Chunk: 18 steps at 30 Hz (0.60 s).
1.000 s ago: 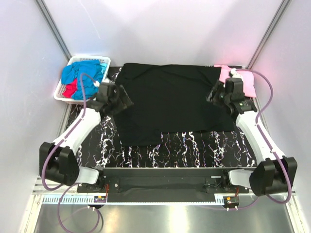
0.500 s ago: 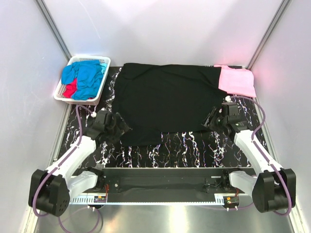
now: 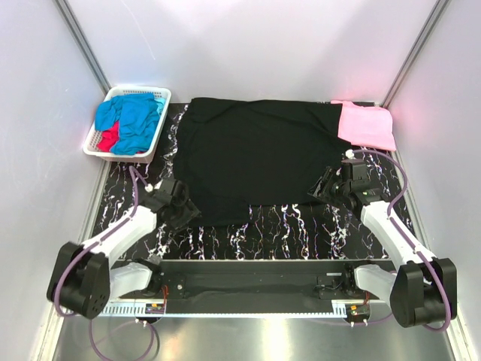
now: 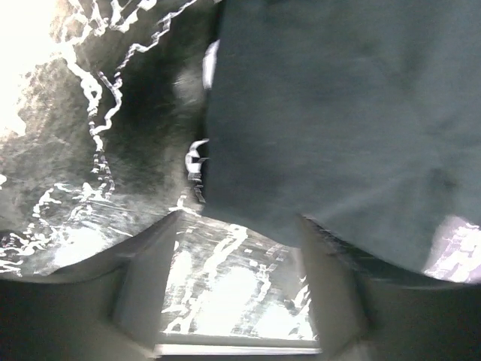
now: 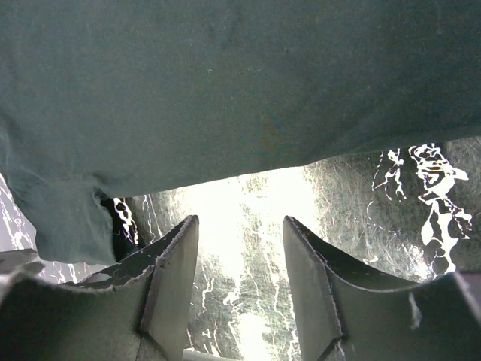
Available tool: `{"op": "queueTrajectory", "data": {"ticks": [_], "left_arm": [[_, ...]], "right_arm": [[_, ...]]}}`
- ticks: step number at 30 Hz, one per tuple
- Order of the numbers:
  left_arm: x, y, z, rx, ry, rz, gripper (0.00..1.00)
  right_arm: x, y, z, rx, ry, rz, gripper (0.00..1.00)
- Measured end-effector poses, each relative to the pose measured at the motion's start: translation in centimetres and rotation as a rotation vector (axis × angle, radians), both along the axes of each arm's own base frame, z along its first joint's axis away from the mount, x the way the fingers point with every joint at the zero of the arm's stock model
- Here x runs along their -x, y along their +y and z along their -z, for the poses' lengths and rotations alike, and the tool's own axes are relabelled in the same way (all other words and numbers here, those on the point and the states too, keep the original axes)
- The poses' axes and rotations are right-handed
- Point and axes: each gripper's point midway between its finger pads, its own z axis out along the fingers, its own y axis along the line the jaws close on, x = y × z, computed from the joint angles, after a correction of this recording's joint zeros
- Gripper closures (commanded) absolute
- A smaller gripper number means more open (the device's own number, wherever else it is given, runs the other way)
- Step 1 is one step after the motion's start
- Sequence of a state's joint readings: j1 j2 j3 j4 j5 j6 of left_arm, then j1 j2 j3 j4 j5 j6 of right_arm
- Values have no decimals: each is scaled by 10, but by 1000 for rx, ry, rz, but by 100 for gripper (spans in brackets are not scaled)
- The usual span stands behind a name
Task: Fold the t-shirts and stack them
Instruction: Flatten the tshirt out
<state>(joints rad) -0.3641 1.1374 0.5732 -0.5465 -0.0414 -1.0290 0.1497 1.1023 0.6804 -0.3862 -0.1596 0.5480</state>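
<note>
From above, the left arm (image 3: 120, 233) lies low, its forearm running from its base at 7 o'clock out towards 1 o'clock. The left tool (image 3: 176, 210) sits at the near-left corner of the black t-shirt (image 3: 255, 158). The right arm (image 3: 391, 226) mirrors it from 5 o'clock, slanting towards 11 o'clock, with the right tool (image 3: 325, 188) at the shirt's near-right corner. The black t-shirt lies spread across the middle of the marbled worktop (image 3: 301, 226). A pink t-shirt (image 3: 367, 124) lies at 2 o'clock, touching the black one's far-right sleeve. The white basket (image 3: 113, 94) at 10 o'clock holds a blue t-shirt (image 3: 135, 120) and a red t-shirt (image 3: 110, 139). From here I cannot tell how either tool's jaws stand.

The left wrist camera settles that for the left tool. Its fingers (image 4: 146, 278) are apart with bare worktop between them. The shirt's corner hangs at 12 to 3 o'clock, and its hem meets the tip of the right-hand finger.

The right wrist camera shows that tool's fingers (image 5: 169, 286) apart too, with only glaring worktop in the gap. The shirt's hem lies just beyond the tips, and a flap of the cloth droops at 9 o'clock.
</note>
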Motion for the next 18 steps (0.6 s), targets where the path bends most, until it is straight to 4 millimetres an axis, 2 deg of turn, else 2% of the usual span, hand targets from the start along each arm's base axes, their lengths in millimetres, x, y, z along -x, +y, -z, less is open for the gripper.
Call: {"op": "queueTrajectory", "data": {"ticks": [2,4,5,12,18], "left_arm": [[4,0,11,-24,46,4,58],[7,-1,18,-40,83,8,66],[7,-2,19,-45,92,10,74],[-6,-14,8,-40,62,31,99],[-6,-19,-4,-35,32,53,100]], "right_arm": [[0,0,0,0,0,0,45],[0,0,0,0,0,0,45],[0,0,0,0,0,0,45],[0,0,1,1,5,0,46],[0,0,4,2,17,-2,46]]}}
